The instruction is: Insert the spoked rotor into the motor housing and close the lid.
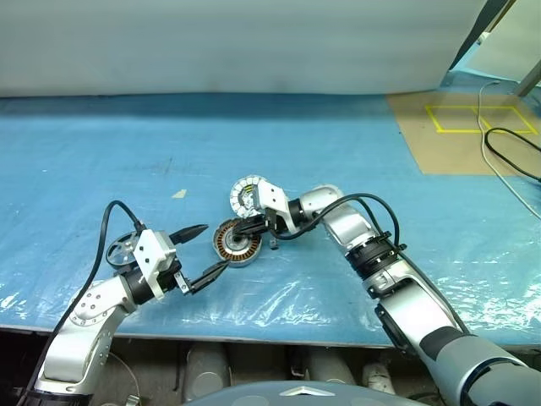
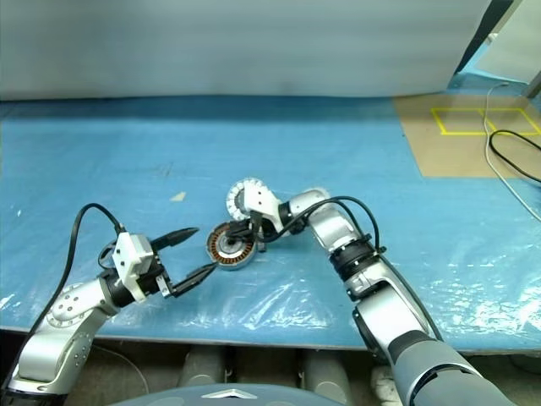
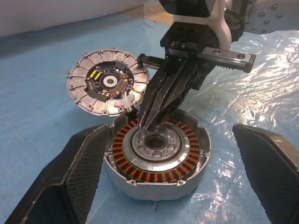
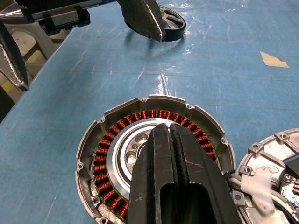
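The motor housing (image 1: 233, 249) is a round grey shell ringed with copper windings around a silver centre (image 3: 156, 145), lying mid-table. Its lid (image 1: 247, 194), a silver disc with a circuit board, stands tilted open at the housing's far edge. My right gripper (image 3: 144, 125) is shut, holding nothing. Its tips hover above the housing, over the silver centre. My left gripper (image 1: 203, 251) is open on the housing's left, its fingers (image 3: 70, 177) either side of the housing and clear of it. The spoked rotor (image 4: 172, 21), a dark ring with spokes, lies flat behind my left hand (image 1: 125, 248).
A blue plastic sheet (image 1: 355, 152) covers the table, whose front edge runs close below my arms. A small tan scrap (image 1: 179, 194) lies left of the lid. At the back right are a brown board with a yellow taped square (image 1: 478, 118) and a black cable (image 1: 516, 156).
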Tool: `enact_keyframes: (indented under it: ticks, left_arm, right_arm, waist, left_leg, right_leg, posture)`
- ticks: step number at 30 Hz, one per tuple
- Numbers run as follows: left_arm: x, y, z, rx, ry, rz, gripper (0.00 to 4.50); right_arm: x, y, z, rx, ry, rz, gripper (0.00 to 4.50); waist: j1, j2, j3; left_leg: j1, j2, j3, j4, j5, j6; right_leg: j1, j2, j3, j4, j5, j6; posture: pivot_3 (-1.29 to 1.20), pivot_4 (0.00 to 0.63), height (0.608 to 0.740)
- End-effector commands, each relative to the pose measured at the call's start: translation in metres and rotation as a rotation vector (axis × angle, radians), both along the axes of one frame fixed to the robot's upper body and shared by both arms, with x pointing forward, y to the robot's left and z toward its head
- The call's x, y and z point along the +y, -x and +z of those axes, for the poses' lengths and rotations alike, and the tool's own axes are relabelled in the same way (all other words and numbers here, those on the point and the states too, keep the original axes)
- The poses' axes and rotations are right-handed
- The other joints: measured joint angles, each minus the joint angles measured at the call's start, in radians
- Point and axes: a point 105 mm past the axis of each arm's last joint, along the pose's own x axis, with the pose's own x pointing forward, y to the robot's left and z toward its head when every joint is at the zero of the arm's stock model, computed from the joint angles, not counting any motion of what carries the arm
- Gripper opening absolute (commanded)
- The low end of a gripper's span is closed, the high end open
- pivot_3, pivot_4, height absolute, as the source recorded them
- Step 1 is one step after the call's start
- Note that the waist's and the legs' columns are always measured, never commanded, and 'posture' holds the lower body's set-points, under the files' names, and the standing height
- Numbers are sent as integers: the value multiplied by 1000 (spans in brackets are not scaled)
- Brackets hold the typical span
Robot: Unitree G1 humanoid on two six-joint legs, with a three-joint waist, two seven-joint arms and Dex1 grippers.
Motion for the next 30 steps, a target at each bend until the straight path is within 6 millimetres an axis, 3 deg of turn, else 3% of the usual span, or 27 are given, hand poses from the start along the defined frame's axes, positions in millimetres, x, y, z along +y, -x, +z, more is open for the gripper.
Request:
enact_keyframes:
  ticks: [1,9,13,23,30]
  left_arm:
    - [-4,2,10,-34,8,-18,4500]
    - [-6,5,14,-31,11,-21,4500]
    - [-4,6,17,-28,8,-16,4500]
    - [8,7,21,-27,19,19,4500]
    - [33,2,29,-74,31,144,4500]
  right_arm:
    - [4,4,-5,-21,17,27,13]
    - [-1,2,-20,-29,84,14,13]
    - [-2,0,-16,-10,54,1,13]
    - [-1,-4,49,-82,-160,2,13]
    - [-26,-10,64,-119,-163,-91,13]
  waist:
    - [0,0,0]
    - [0,0,0]
    - [0,0,0]
    - [1,0,0]
    - [1,0,0]
  left_leg:
    - [0,0,0,0,0,0]
    - [0,0,0,0,0,0]
    - [2,0,0,0,0,0]
    - [-1,0,0,0,0,0]
    - [0,0,0,0,0,0]
  right_leg:
    - [0,0,0,0,0,0]
    - [0,0,0,0,0,0]
    - [1,0,0,0,0,0]
    - [0,0,0,0,0,0]
    - [0,0,0,0,0,0]
  posture:
    - [0,150,740]
    - [0,150,740]
    - [0,150,740]
    - [0,150,740]
    - [0,150,740]
